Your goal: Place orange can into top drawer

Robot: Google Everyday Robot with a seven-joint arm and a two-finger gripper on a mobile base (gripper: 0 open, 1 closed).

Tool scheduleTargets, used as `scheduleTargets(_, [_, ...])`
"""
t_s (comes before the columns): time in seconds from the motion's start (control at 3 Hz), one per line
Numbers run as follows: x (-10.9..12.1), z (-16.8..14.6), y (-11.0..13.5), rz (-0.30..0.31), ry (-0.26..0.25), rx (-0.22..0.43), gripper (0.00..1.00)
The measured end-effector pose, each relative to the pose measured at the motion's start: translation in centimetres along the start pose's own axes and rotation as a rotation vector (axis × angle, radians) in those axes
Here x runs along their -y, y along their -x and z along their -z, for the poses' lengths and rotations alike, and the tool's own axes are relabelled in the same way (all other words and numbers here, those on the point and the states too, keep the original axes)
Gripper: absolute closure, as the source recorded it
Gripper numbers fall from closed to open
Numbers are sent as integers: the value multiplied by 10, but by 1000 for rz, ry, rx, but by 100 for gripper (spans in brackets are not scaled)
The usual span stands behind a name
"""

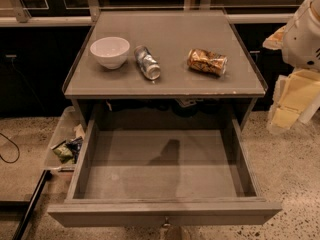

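Room: speckled floor, dark wall, grey cabinet [170, 34].
Orange can [207, 61]: lies sideways on the cabinet top.
Gripper [292, 101]: right of the orange can; open.
Risk: the lying orange can may roll when pinched and hit the silver can [147, 62] left of it.
Top drawer [160, 213]: below the orange can, pulled out, empty.
White bowl [110, 51]: far left of the orange can, seems empty.

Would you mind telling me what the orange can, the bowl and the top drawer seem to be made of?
Orange can: thin metal, shiny and dented. Bowl: probably glazed ceramic, smooth white. Top drawer: seemingly grey-painted wood, matte. The hand hangs right of the cabinet.
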State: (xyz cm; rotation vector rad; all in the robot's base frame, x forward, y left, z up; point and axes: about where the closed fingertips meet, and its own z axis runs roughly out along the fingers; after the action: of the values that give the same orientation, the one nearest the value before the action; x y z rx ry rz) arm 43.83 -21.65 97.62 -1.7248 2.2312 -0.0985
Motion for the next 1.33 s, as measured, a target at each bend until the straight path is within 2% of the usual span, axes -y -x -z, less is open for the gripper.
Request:
scheduleTargets(0.33, [1,0,1,2,-3,2,0])
scheduleTargets(0.67, [27,-12,14,27,-2,33,0])
scheduleTargets(1.33, [93,-45,20,96,-39,143,0])
